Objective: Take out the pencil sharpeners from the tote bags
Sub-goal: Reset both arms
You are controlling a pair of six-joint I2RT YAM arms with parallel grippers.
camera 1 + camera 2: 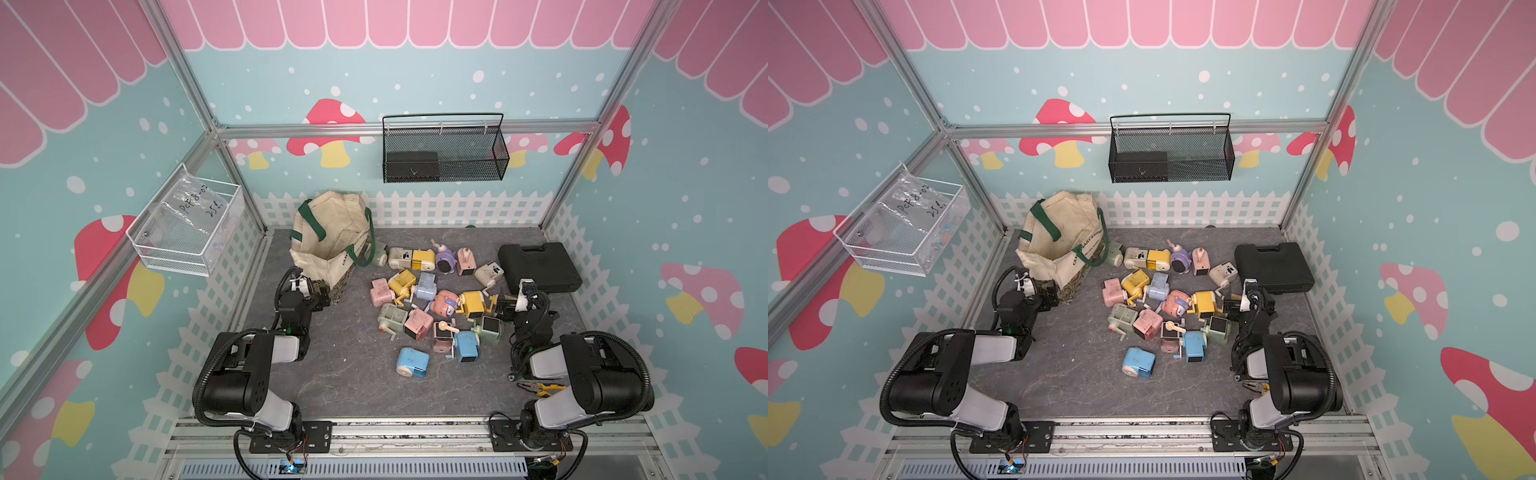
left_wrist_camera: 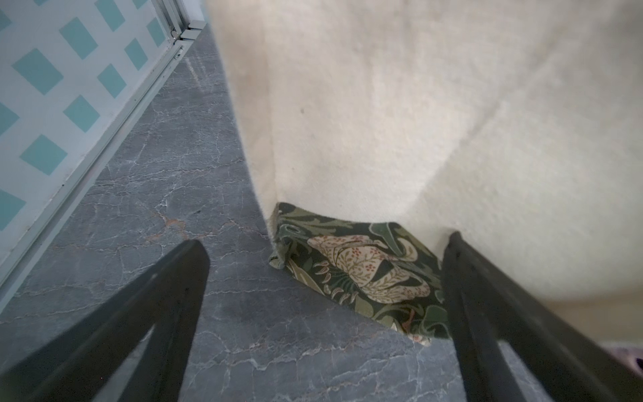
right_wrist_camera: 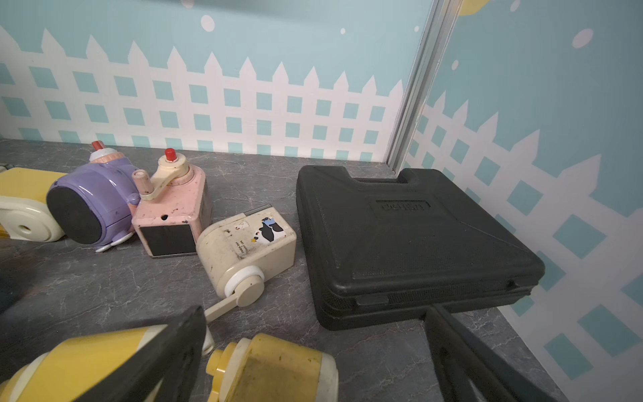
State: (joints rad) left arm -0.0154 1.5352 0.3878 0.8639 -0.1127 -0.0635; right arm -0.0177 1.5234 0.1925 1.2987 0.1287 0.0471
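Observation:
The cream tote bag (image 1: 328, 232) (image 1: 1059, 232) with green handles slumps at the back left, its mouth open; its inside is partly visible. Several pastel pencil sharpeners (image 1: 432, 303) (image 1: 1163, 303) lie scattered on the grey table to its right. My left gripper (image 1: 322, 297) (image 2: 327, 243) is open, low at the bag's leafy base corner (image 2: 355, 271), holding nothing. My right gripper (image 1: 500, 303) (image 3: 315, 309) is open over the pile's right edge. A yellow sharpener (image 3: 278, 369) lies between its fingers, not gripped. A cream penguin sharpener (image 3: 247, 247) lies just beyond.
A flat black case (image 1: 540, 266) (image 3: 417, 243) lies at the back right, close to my right gripper. Yellow-handled pliers (image 1: 540, 388) lie under the right arm. A black mesh basket (image 1: 444, 153) and a white wire basket (image 1: 187, 224) hang on the walls.

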